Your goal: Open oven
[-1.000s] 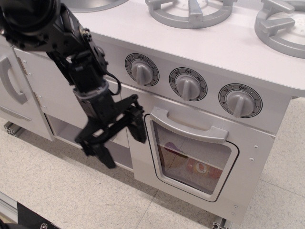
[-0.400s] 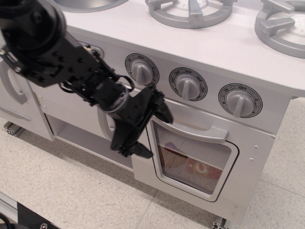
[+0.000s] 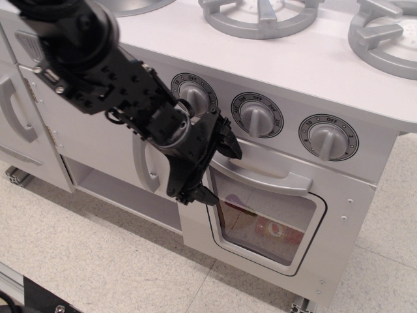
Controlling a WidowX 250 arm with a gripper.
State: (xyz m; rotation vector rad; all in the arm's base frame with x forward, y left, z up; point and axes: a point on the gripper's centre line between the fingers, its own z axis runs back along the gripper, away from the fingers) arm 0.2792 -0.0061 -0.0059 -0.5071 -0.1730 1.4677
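Note:
The light grey toy oven [image 3: 326, 215] fills the right half of the view. Its door is closed, with a rounded clear window [image 3: 264, 222] and a wide horizontal grey handle [image 3: 267, 177]. Three grey dials [image 3: 257, 117] sit above it. My black gripper [image 3: 220, 171] is open at the left end of the handle, one finger [image 3: 229, 145] above the handle's end and the other [image 3: 201, 194] below it against the door's left edge. It holds nothing.
A cabinet door with a vertical handle [image 3: 146, 166] is just left of the oven, partly behind my arm. Another cabinet door [image 3: 16, 111] is at far left. Stove burners [image 3: 260, 14] sit on top. A speckled floor [image 3: 98, 261] lies below.
My gripper has swung level to the right, from in front of the cabinet shelf area to the left end of the oven handle. The oven door has stayed closed.

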